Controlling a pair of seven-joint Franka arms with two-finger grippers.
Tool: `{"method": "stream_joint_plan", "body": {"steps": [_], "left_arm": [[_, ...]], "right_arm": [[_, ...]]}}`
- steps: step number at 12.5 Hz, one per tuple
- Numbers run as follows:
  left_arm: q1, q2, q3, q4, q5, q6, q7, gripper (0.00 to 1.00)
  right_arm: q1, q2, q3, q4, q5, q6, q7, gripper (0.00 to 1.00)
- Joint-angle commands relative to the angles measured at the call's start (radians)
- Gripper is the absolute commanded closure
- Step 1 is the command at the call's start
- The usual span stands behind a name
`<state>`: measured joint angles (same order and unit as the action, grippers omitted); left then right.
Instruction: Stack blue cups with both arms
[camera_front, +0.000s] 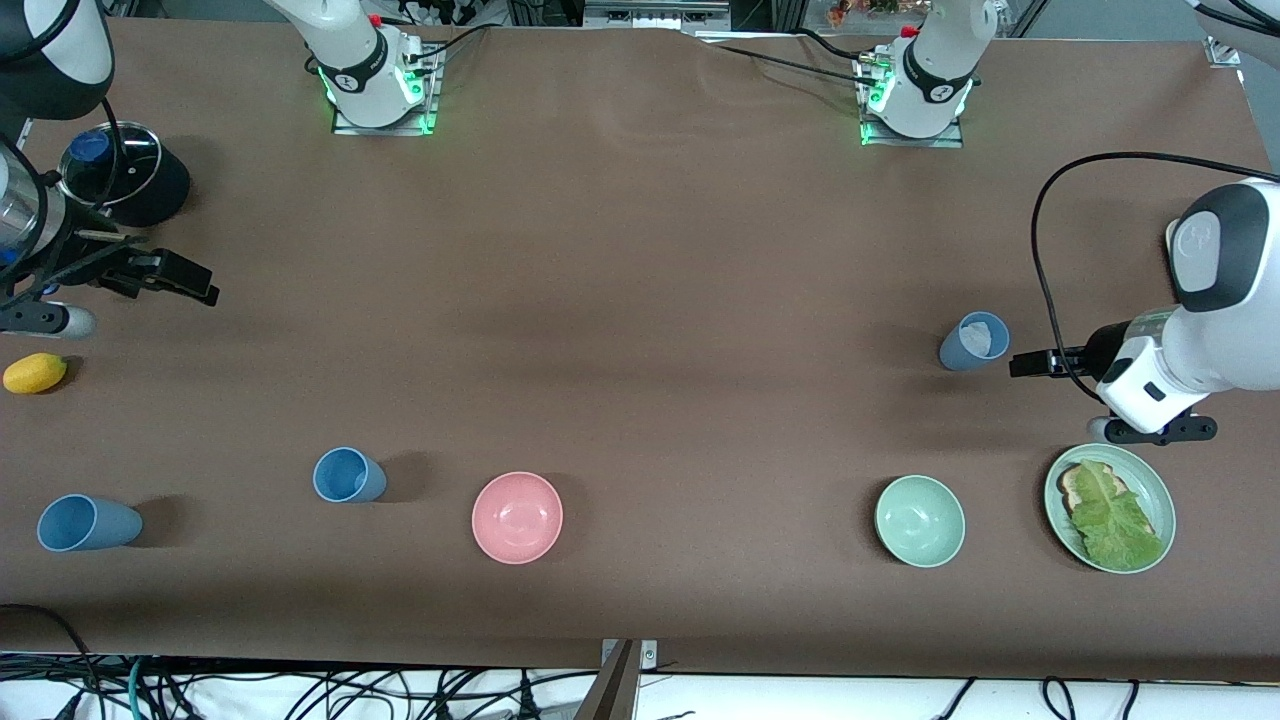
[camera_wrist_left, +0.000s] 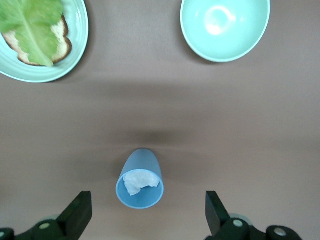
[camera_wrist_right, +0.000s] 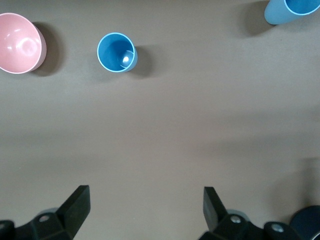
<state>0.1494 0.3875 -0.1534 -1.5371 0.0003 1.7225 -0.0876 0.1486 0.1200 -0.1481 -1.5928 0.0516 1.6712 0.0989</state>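
Left pincer (camera_wrist_left: 146, 216) spread open, empty, just beside grey-blue cup (camera_front: 972, 342) holding crumpled paper (camera_wrist_left: 139, 181); right pincer (camera_wrist_right: 145, 210) open, empty, over bare surface (camera_front: 620, 300); two brighter blue cups (camera_front: 347, 475) (camera_front: 85, 523) upright near pink bowl (camera_front: 517, 517)

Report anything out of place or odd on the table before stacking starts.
One oddity: the grey-blue cup, beside the open left tool, has crumpled white paper inside, which could block nesting. The two brighter blue cups show nothing odd.

blue cup (camera_wrist_left: 140, 179), open pincer (camera_wrist_left: 148, 212), green bowl (camera_wrist_left: 225, 29)
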Motion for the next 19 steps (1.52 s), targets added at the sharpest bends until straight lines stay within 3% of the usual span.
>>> {"method": "stream_joint_plan", "body": {"steps": [1, 4, 7, 12, 19], "left_arm": [[-0.156, -0.091, 0.160, -0.047, -0.028, 0.014, 0.000, 0.00], [-0.223, -0.183, 0.270, -0.089, -0.080, 0.005, 0.108, 0.00], [-0.203, -0.228, 0.265, -0.078, -0.083, -0.021, 0.108, 0.00], [-0.157, -0.240, 0.197, -0.054, -0.077, -0.040, 0.129, 0.00], [-0.157, -0.236, 0.190, -0.040, -0.075, -0.038, 0.123, 0.00]], "right_arm": [[0.000, 0.006, 0.004, 0.017, -0.012, -0.007, -0.004, 0.00], [0.000, 0.007, 0.004, 0.020, -0.010, -0.007, -0.010, 0.00], [-0.004, 0.007, 0.002, 0.020, -0.010, -0.007, -0.011, 0.00], [-0.004, 0.007, 0.002, 0.020, -0.010, -0.010, -0.011, 0.00], [-0.003, 0.009, 0.002, 0.020, -0.010, -0.010, -0.010, 0.00]]}}
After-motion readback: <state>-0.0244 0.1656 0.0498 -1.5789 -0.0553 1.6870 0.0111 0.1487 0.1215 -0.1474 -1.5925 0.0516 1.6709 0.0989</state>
